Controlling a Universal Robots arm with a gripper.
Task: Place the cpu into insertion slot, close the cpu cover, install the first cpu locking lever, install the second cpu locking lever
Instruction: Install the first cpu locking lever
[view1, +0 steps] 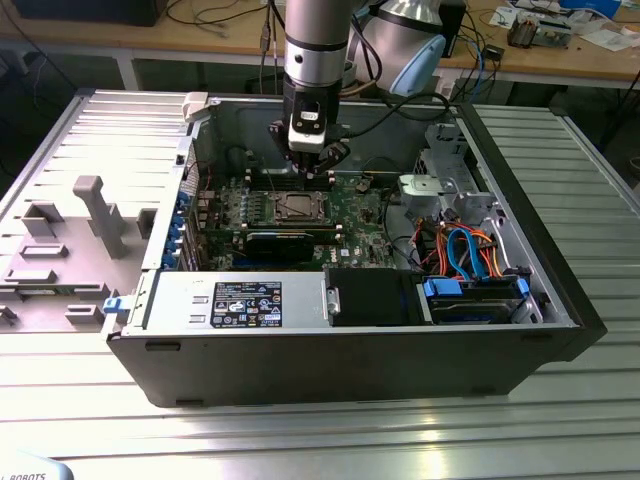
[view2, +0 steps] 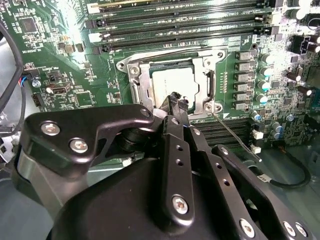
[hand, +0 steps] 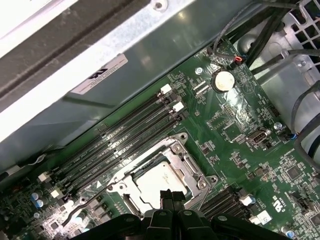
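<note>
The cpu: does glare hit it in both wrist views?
In the first wrist view the cpu is washed nearly white by glare; in the second wrist view it is dull grey, the glare lies on the memory slots instead, and the gripper is a dark mass in front.

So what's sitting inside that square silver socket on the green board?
A small flat silver-grey chip lies in it, ringed by a thin silver metal frame. The black claw covers one edge; anything beneath the chip is hidden.
</note>
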